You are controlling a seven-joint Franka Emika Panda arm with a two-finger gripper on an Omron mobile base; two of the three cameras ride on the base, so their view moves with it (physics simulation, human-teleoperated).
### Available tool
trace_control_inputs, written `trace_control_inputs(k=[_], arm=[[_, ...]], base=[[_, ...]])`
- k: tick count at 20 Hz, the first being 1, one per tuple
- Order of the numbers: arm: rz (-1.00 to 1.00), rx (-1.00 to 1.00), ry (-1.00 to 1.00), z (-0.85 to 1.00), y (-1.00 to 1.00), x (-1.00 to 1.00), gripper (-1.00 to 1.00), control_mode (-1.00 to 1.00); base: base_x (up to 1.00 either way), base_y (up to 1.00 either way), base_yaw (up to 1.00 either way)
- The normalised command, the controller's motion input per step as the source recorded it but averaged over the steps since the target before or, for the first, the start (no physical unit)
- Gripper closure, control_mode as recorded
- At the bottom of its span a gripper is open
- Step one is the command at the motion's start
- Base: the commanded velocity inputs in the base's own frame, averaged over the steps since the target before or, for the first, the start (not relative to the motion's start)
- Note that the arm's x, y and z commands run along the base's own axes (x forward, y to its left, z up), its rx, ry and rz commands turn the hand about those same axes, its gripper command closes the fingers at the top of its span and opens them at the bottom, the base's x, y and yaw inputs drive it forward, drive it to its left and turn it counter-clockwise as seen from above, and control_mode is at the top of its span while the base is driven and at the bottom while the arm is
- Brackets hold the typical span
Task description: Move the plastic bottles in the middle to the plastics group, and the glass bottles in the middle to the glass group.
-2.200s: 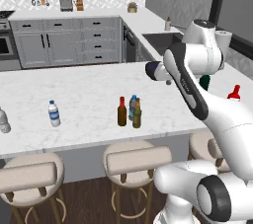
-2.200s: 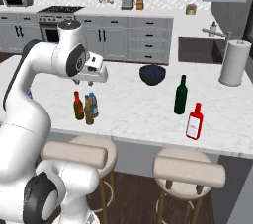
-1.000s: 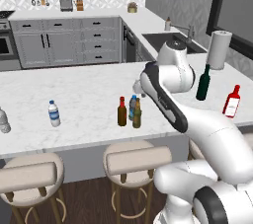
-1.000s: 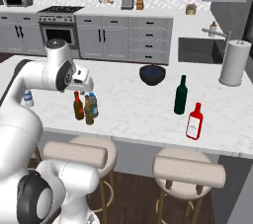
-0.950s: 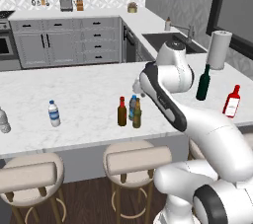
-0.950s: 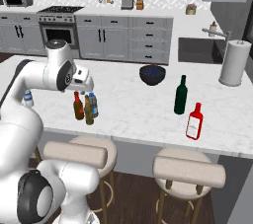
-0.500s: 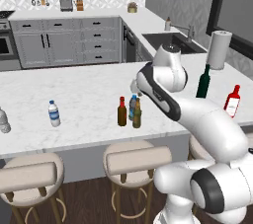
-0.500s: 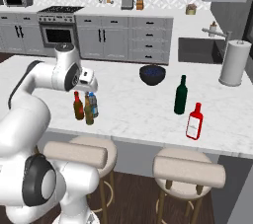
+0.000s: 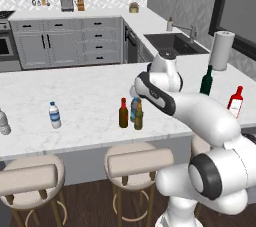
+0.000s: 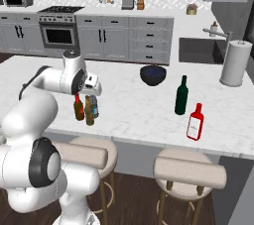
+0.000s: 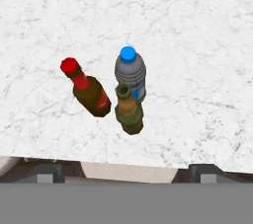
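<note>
In the left base view, a greyish clear bottle [image 9: 4, 122] stands at the far left edge of the white marble counter [image 9: 85, 91]. Just right of it is the white-capped water bottle [image 9: 54, 115]; these two form the plastics group. At frame centre, three small bottles stand upright in a tight cluster near the front edge of the counter: the red-topped brown bottle [image 9: 123, 113] on the left, the olive-amber bottle [image 9: 138, 116] on the right, and the bluish plastic bottle [image 9: 134, 108] just behind and between them. The hand view, looking down on the cluster, shows the olive-amber bottle just beside or touching the plastic one; which one cannot be told.

The gripper [image 10: 93, 86] hangs directly above this cluster, clear of all three bottles. Its jaws stand wide apart and hold nothing.

Toward the right of the frame, well apart from the cluster, stands the glass group: the tall green bottle [image 9: 206, 81], then the red bottle [image 9: 235, 102] near the right edge.
</note>
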Motion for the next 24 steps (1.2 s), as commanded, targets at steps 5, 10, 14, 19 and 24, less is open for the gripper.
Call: trace_control_inputs(k=[5,10,14,19,24], arm=[[0.03,0.0,0.07,-0.24,0.09,0.21,-1.0,-1.0],[0.01,-0.02,0.03,-0.27,0.13,0.28,-1.0,-1.0],[0.01,-0.08,0.0,-0.23,0.01,0.23,-1.0,-1.0],[0.03,-0.03,0.0,-0.19,-0.01,0.22,-1.0,-1.0],[0.06,0.0,0.0,-0.15,-0.02,0.19,-1.0,-1.0]], base=[[0.0,0.0,0.0],[0.0,0.0,0.0],[0.0,0.0,0.0],[0.0,0.0,0.0],[0.0,0.0,0.0]])
